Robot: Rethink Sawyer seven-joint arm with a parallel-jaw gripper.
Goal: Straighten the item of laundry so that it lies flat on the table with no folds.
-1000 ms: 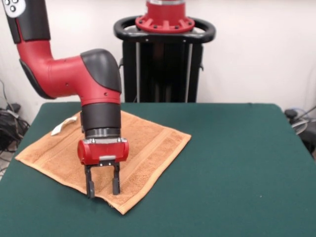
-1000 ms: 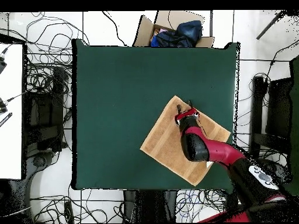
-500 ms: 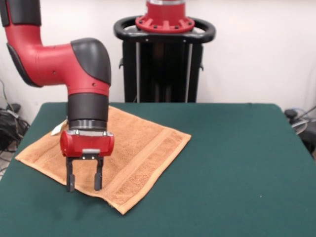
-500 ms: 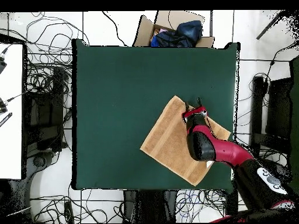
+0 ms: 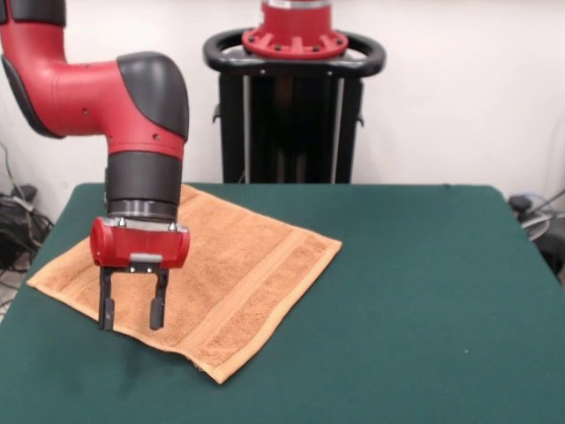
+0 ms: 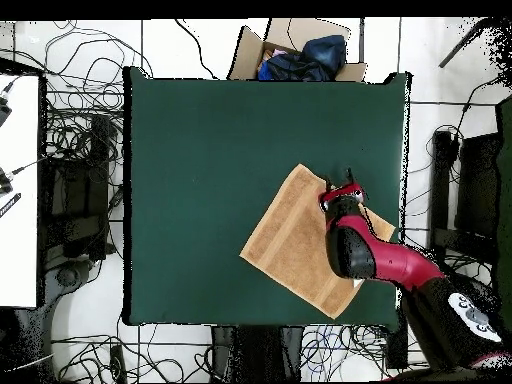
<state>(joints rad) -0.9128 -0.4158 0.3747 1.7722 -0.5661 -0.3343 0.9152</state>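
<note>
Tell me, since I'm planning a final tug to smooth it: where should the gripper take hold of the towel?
Probably the towel's free corner nearest the camera in the front view, coming straight down. It points out onto bare table, so the open gripper could pinch there and pull outward.

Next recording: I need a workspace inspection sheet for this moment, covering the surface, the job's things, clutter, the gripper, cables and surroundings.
Surface: table with a dark green top.
Job's things: towel, orange-tan, spread in a diamond near one table corner; no folds seen where it shows; the arm hides part of it in both views.
Clutter: nothing seen on the table.
Gripper: gripper open, pointing down at the towel's edge, holding nothing; whether it touches the cloth cannot be told.
Cables: many loose cables on the floor around the table; none on the table.
Surroundings: cardboard box with dark cloth beyond one table edge; black pedestal behind the table.
</note>
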